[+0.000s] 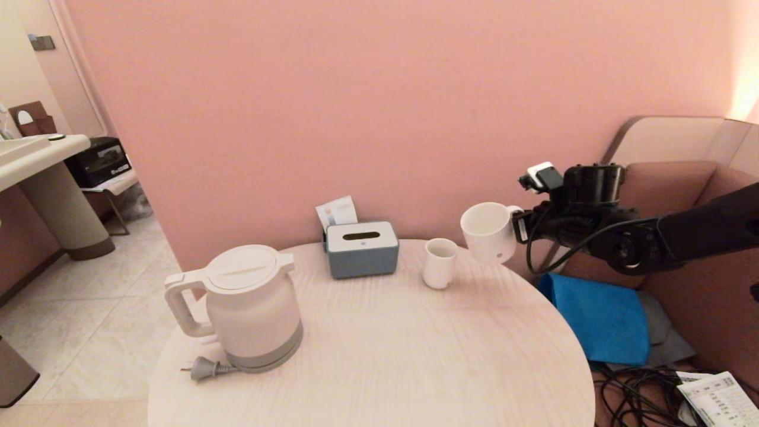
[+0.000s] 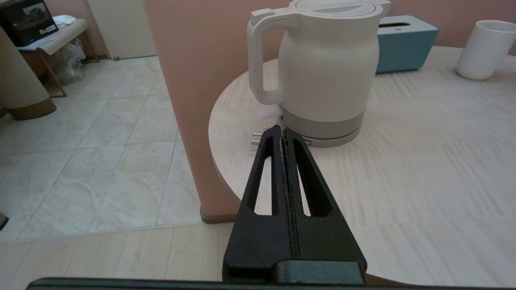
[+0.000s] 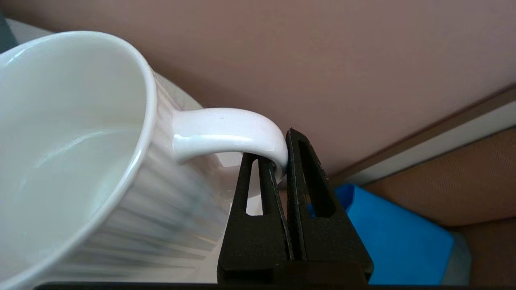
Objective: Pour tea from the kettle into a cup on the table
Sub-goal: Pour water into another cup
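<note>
Holding cup (image 1: 489,231) by handle in right gripper (image 1: 517,226), clamped, above table (image 1: 385,350) far-right edge. Kettle (image 1: 249,305) sitting untouched nr left edge; left gripper (image 2: 283,133) closed, empty. Pouring not begun.

A hotel-like room: pink wall (image 1: 356,107), round table (image 1: 385,356) with kettle (image 1: 249,308) (unplugged), washbasin (image 1: 35,154) far left.

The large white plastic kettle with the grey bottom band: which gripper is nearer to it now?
Left. The left gripper hangs shut just before the kettle base, not touching it. The right gripper is far across the table, shut on the wide white mug's handle.
</note>
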Robot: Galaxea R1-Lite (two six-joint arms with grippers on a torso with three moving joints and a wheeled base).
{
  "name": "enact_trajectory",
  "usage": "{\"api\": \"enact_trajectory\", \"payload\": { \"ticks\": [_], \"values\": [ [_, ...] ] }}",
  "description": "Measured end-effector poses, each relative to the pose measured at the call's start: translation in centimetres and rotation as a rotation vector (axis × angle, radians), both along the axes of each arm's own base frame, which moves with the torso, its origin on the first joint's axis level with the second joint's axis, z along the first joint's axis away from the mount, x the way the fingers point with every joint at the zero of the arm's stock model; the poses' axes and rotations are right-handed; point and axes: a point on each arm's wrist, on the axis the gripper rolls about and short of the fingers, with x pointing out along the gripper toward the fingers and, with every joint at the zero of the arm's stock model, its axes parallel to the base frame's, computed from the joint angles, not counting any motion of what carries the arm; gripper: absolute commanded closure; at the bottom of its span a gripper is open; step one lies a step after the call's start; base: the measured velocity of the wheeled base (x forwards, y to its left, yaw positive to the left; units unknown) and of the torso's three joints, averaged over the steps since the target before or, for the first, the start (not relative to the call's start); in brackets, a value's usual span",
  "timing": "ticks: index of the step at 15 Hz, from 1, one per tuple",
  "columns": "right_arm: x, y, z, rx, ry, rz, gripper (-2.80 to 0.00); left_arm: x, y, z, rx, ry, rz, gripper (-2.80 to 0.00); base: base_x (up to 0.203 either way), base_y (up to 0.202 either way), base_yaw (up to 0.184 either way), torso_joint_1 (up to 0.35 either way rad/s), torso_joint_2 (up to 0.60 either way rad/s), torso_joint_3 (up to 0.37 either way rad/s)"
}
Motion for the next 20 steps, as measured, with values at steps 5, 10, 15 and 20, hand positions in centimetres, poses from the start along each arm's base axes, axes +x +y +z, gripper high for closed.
{"api": "enact_trajectory", "payload": {
  "ticks": [5,10,15,20],
  "values": [
    [1.1,0.5,-0.3,-0.063,-0.015,0.011,0.00,0.0,0.0,0.0,0.000,0.000,0.000,0.00,0.000,0.000,0.000,0.000,0.00,0.000],
    [2.1,0.7,-0.2,-0.144,-0.035,0.011,0.00,0.0,0.0,0.0,0.000,0.000,0.000,0.00,0.000,0.000,0.000,0.000,0.00,0.000],
    [2.6,1.0,0.1,-0.222,-0.053,0.021,0.00,0.0,0.0,0.0,0.000,0.000,0.000,0.00,0.000,0.000,0.000,0.000,0.00,0.000],
    [3.3,2.2,0.6,-0.276,-0.086,0.021,0.00,0.0,0.0,0.0,0.000,0.000,0.000,0.00,0.000,0.000,0.000,0.000,0.00,0.000]
  ]
}}
